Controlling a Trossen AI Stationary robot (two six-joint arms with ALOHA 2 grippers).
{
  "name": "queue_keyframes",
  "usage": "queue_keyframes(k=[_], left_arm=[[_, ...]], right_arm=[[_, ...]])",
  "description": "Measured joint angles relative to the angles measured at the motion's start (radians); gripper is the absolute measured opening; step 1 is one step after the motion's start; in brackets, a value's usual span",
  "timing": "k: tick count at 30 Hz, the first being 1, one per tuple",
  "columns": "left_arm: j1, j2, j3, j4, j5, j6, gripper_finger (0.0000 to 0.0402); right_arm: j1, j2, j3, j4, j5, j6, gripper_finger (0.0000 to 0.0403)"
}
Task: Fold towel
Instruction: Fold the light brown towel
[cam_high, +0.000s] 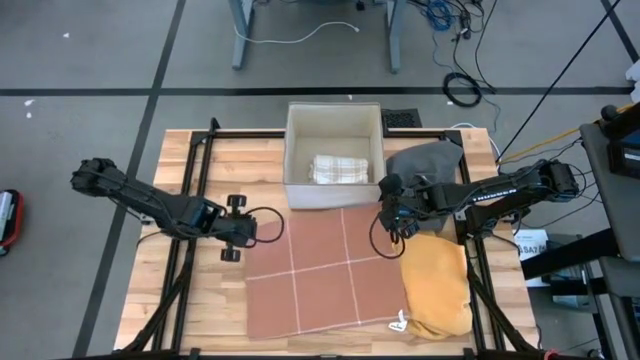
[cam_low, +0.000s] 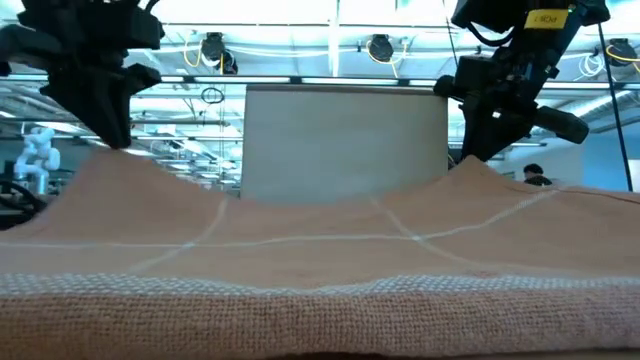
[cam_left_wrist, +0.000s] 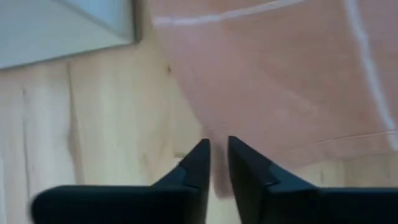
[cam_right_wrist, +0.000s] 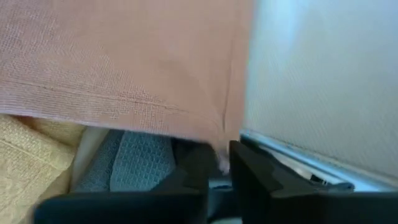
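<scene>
Towel (cam_high: 325, 270) corners between both end effectors.

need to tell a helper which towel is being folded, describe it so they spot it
On the wooden table, just in front of the white box, lies the terracotta towel. Thin white grid lines cross it, unlike the plain yellow towel beside it.

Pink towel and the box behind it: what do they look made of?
Pink towel: woven cloth, matte, probably cotton; weave texture and stitched hem show in the right wrist view. Box: flat, pale, stiff walls, maybe cardboard or plastic; cannot tell which.
</scene>
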Motion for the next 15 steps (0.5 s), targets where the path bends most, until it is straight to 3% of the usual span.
queue_keyframes(k=[8,10,15], left_arm=[[0.001,0.0,-0.003,-0.038,-0.035,-0.086,0.0171],[-0.004,-0.001,-0.003,-0.02,0.039,-0.1,0.0184],[-0.064,-0.001,-0.003,0.153,0.239,-0.134,0.019]], right_arm=[[0.0,-0.055,-0.001,-0.124,0.041,0.201,0.0155],[0.004,-0.088,-0.001,-0.141,0.011,0.276,0.0173],[0.067,-0.167,-0.001,-0.112,-0.186,0.434,0.0186]])
